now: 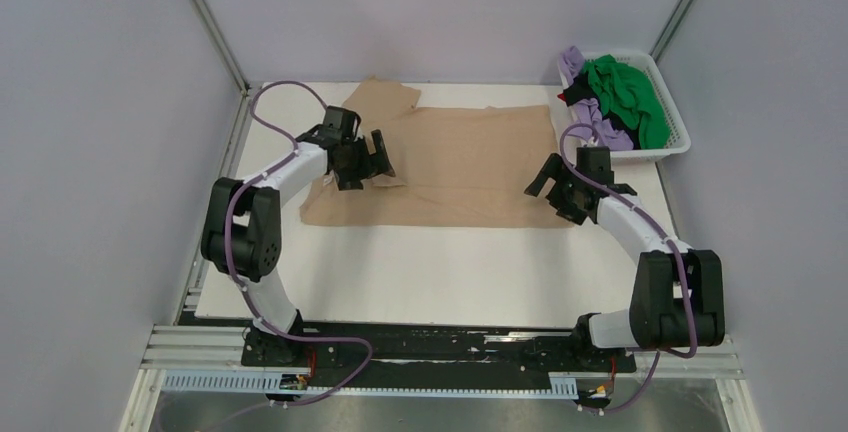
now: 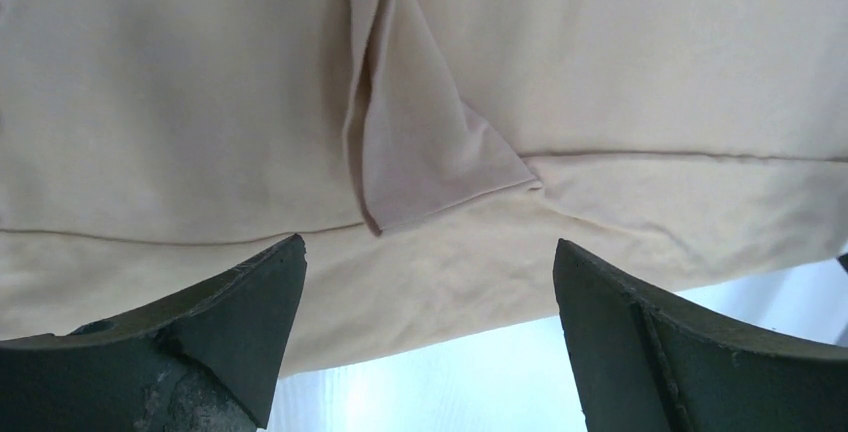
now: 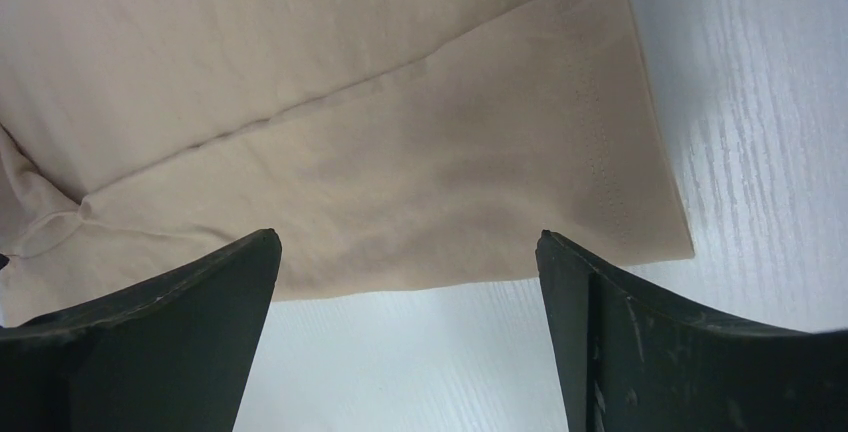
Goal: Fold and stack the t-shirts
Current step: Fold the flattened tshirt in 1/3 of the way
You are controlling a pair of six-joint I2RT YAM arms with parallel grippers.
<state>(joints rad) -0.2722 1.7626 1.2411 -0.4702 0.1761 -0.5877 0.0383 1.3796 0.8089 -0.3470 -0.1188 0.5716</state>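
Where the tan t-shirt [image 1: 470, 167] lies spread, heaped white basket [image 1: 678, 122] just beside.

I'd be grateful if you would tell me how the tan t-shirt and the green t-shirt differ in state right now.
The tan t-shirt lies spread mostly flat on the table; the green t-shirt sits crumpled in a heap. The tan t-shirt lies by itself, while the green t-shirt shares the white basket with lilac cloth. Both are plain cloth.
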